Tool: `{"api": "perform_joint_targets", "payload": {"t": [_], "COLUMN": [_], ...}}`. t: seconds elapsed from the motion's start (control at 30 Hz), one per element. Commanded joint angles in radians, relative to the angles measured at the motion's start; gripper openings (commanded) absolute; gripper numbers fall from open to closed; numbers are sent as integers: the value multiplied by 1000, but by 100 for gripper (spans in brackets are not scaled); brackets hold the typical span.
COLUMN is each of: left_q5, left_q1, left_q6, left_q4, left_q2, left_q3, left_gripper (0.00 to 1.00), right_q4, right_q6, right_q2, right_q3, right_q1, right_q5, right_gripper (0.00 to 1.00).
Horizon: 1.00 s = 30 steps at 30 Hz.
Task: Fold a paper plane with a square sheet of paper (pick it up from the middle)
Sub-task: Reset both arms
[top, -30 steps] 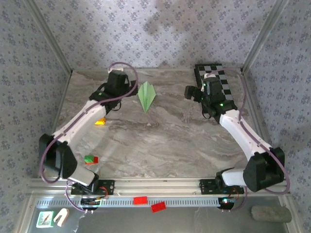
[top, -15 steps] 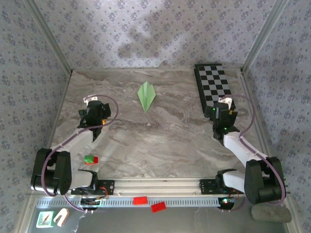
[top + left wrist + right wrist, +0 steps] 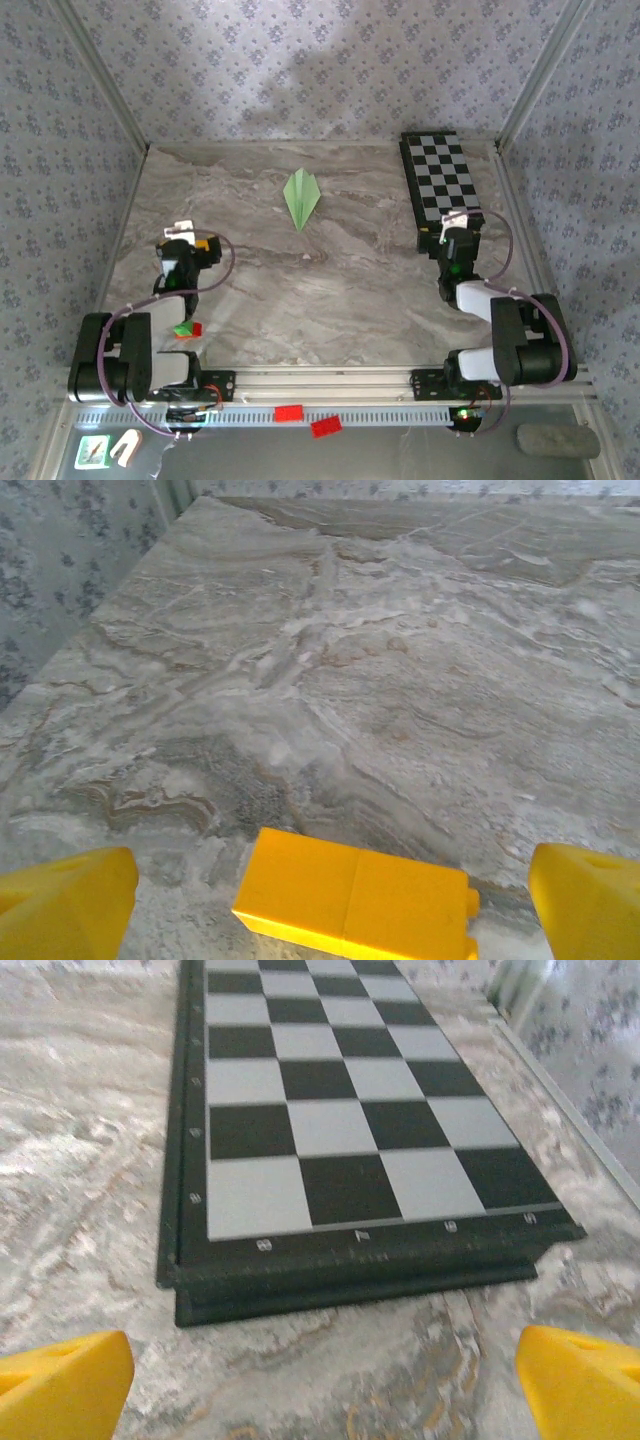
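**A:** Left fingers [image 3: 65, 900] and right fingers [image 3: 60, 1380] are both spread wide, nothing in either.

**B:** Plane [image 3: 301, 198]?

**A:** Folded and flat on the worktop [image 3: 350, 290], 12 o'clock from centre, long axis running 12–6. It's well apart from both arms: left at 9 o'clock, right at 3.

**B:** Handling?

**A:** Thin paper, so I'd judge it near weightless and floppy. It'd crumple easily and likely slide on the marble. Best hold is a light pinch on the centre crease at mid-length. The wing edges would just bend.

**B:** Wrist cams add anything?

**A:** Left wrist shows a yellow block [image 3: 350, 895] right between its tips, a mere speck from above. Right wrist shows the board [image 3: 330, 1110], near edge close ahead. Top view gives the plane's spot relative to both arms.
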Motion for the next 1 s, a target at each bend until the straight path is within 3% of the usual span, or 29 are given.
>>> {"api": "perform_joint_targets", "payload": {"t": [0.0, 0.2, 0.33, 0.53, 0.77, 0.97], "left_q5": [101, 145, 141, 109, 80, 122], "left_q1": [8, 38, 51, 73, 53, 45], "left_q6": [42, 46, 29, -13, 6, 34], "left_q4": [167, 269, 263, 164, 146, 112], "left_q2": [10, 178, 266, 270, 272, 275], "left_q3": [-11, 27, 76, 127, 139, 157], "left_gripper": [100, 100, 100, 100, 100, 100], "right_q4": [169, 297, 282, 158, 161, 161], "right_q6": [-49, -32, -19, 2, 3, 3], "right_q2": [41, 154, 164, 169, 171, 172], "right_q3": [-32, -51, -42, 30, 29, 30], "right_q1": [-32, -62, -74, -83, -85, -85], "right_q5": [-100, -151, -157, -131, -136, -134], "right_gripper": [100, 100, 100, 100, 100, 100]}}
